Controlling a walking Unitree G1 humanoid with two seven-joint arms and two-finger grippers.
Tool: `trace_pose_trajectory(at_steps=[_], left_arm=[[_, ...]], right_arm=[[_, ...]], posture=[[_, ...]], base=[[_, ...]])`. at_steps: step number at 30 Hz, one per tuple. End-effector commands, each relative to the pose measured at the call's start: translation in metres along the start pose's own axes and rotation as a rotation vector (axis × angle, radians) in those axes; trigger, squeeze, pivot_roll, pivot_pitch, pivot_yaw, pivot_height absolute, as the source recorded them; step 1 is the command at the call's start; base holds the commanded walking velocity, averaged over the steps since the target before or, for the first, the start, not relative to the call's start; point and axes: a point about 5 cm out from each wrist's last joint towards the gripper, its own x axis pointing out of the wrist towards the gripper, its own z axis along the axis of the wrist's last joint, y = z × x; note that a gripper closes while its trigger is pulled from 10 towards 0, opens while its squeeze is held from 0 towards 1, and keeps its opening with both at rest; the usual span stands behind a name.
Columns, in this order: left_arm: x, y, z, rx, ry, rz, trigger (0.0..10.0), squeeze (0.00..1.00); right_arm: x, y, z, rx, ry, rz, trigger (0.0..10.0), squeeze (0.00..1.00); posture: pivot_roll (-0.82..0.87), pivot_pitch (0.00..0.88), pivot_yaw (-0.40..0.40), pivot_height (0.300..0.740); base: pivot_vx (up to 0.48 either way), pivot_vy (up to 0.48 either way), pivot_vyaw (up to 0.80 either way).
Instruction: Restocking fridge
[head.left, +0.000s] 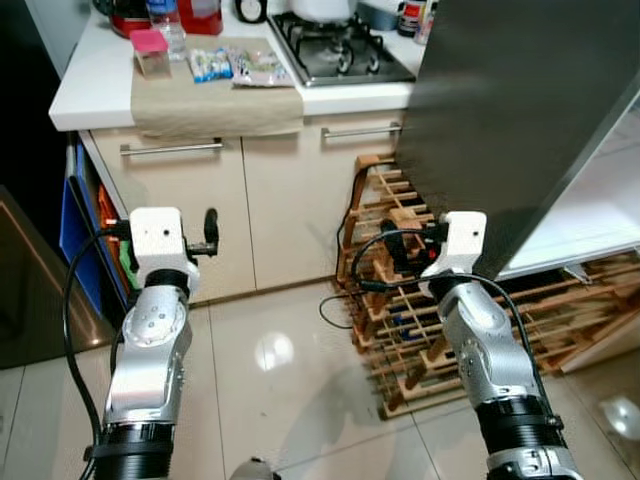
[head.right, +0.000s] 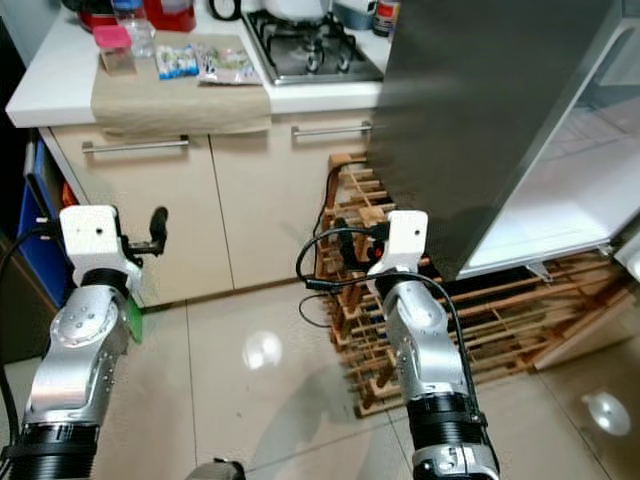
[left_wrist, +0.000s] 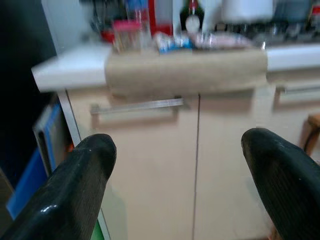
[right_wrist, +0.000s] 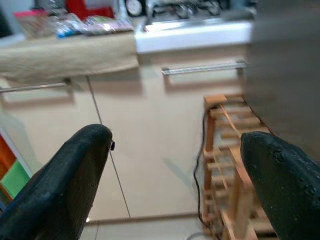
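Kitchen, seen from above the tiled floor (head.left: 290, 400). Left gripper (left_wrist: 185, 175): raised before the cream cabinet doors (head.left: 230, 200), fingers spread wide, nothing between them. Right gripper (right_wrist: 175, 175): raised at like height, near the wooden rack (head.left: 400, 300), fingers likewise spread and empty. Fridge (head.left: 520, 120): at the robot's right, dark grey door swung open, white interior shelf (head.right: 560, 200) visible behind it. White countertop (head.left: 90, 80): ahead and to the left, draped with a beige cloth (head.left: 215, 95) that hangs over the front edge. On the cloth: a pink-lidded container (head.left: 151, 52), and beside it two flat packets (head.left: 240, 66), one blue-and-white, one clear. Gas hob (head.left: 340, 50): just beside the cloth, towards the fridge. Red items and a clear bottle at the counter's back, too blurred to identify. Blue panel (head.left: 75, 220): at the cabinet's left end.
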Motion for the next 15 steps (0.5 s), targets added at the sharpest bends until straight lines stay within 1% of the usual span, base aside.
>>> trace_pose_trajectory(at_steps=[1, 4, 7, 11, 13, 14, 15], left_arm=[[0.004, -0.008, 0.011, 0.001, -0.046, -0.014, 10.0, 0.00], [0.006, -0.009, 0.012, -0.010, -0.053, -0.011, 10.0, 0.00], [0.010, -0.010, 0.011, -0.015, -0.051, -0.017, 10.0, 0.00], [0.012, -0.010, 0.012, -0.016, -0.054, -0.019, 10.0, 0.00], [0.017, -0.011, 0.016, -0.026, -0.063, -0.024, 10.0, 0.00], [0.017, -0.011, 0.016, -0.026, -0.063, -0.024, 10.0, 0.00], [0.022, -0.010, 0.019, -0.045, -0.064, -0.022, 10.0, 0.00]], right_arm=[[0.003, 0.003, 0.007, -0.040, -0.024, 0.013, 10.0, 0.00], [0.004, 0.002, 0.007, -0.060, -0.013, -0.001, 10.0, 0.00], [0.005, -0.004, 0.009, -0.038, -0.025, -0.034, 10.0, 0.00], [0.005, -0.003, 0.011, -0.035, -0.034, -0.029, 10.0, 0.00], [0.007, 0.000, 0.014, -0.045, -0.043, -0.032, 10.0, 0.00], [0.007, 0.000, 0.014, -0.045, -0.043, -0.032, 10.0, 0.00], [0.008, -0.001, 0.015, -0.058, -0.049, -0.049, 10.0, 0.00]], posture=[[-0.05, 0.000, -0.038, 0.740], [-0.06, 0.000, -0.037, 0.740], [-0.06, 0.000, -0.030, 0.740], [-0.06, 0.000, -0.030, 0.740], [-0.06, 0.000, -0.029, 0.740], [-0.06, 0.000, -0.029, 0.740], [-0.06, 0.000, -0.031, 0.740]], base=[[0.480, 0.000, 0.60], [0.480, 0.000, 0.58], [0.480, 0.000, 0.00], [0.480, 0.000, 0.71], [0.480, 0.000, 0.67], [0.480, 0.000, 0.67], [0.480, 0.000, 0.68]])
